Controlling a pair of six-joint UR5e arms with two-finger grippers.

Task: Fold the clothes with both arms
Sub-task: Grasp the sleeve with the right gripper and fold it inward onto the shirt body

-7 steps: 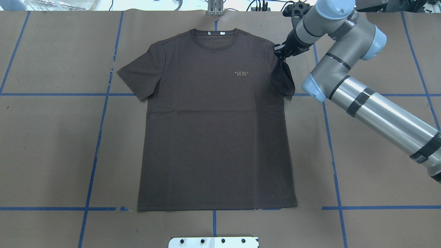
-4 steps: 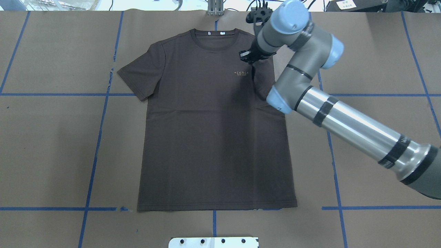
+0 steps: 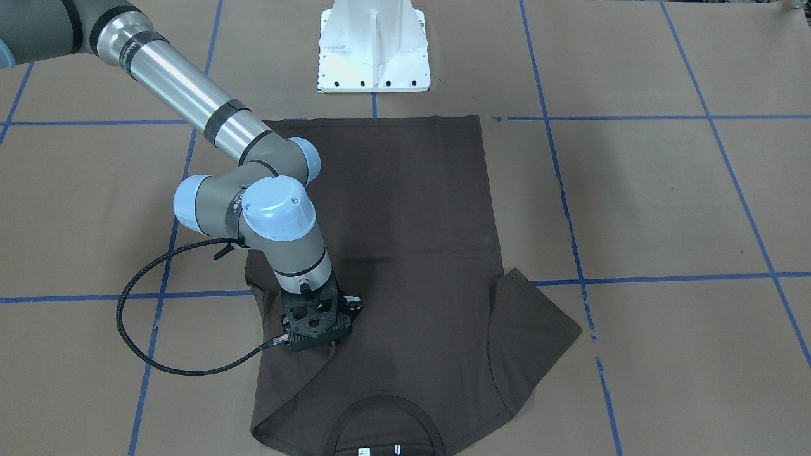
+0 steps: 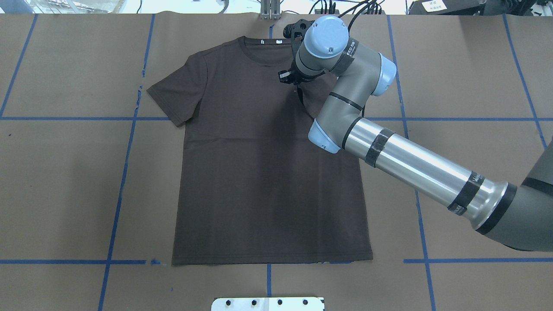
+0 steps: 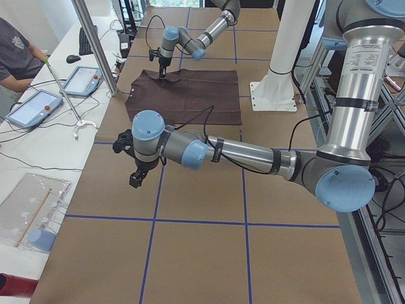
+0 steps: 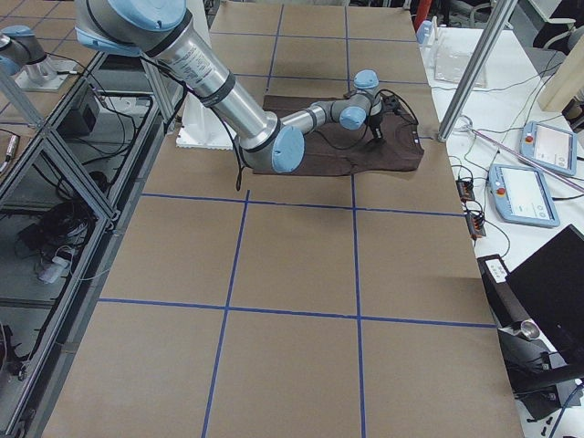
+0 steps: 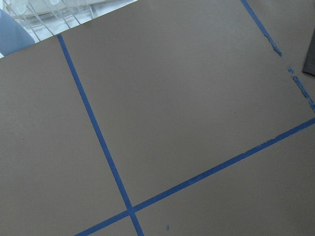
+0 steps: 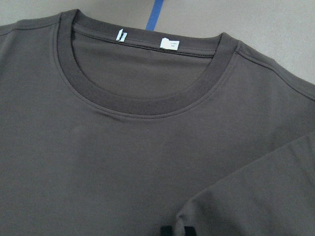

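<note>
The dark brown T-shirt (image 4: 268, 181) lies flat, front up, collar at the far edge in the overhead view. My right gripper (image 4: 288, 77) is shut on the shirt's left sleeve and holds it folded inward over the chest, just below the collar (image 8: 133, 101). The front-facing view shows this gripper (image 3: 315, 335) low over the cloth with the folded shoulder beside it. In the right wrist view the sleeve's edge runs to the black fingertips (image 8: 167, 230). The other sleeve (image 4: 173, 95) lies spread out. My left gripper (image 5: 136, 177) hangs over bare table, far from the shirt; whether it is open I cannot tell.
Blue tape lines (image 4: 125, 172) grid the brown table cover. The white pedestal base (image 3: 374, 50) stands beside the shirt's hem. An aluminium post (image 4: 270, 11) rises beyond the collar. A seated person (image 5: 16, 57) and tablets (image 5: 85, 81) are on a side bench.
My right gripper has moved left from the shirt's left shoulder to the chest, drawing the sleeve over with it. The chest lettering is now covered.
</note>
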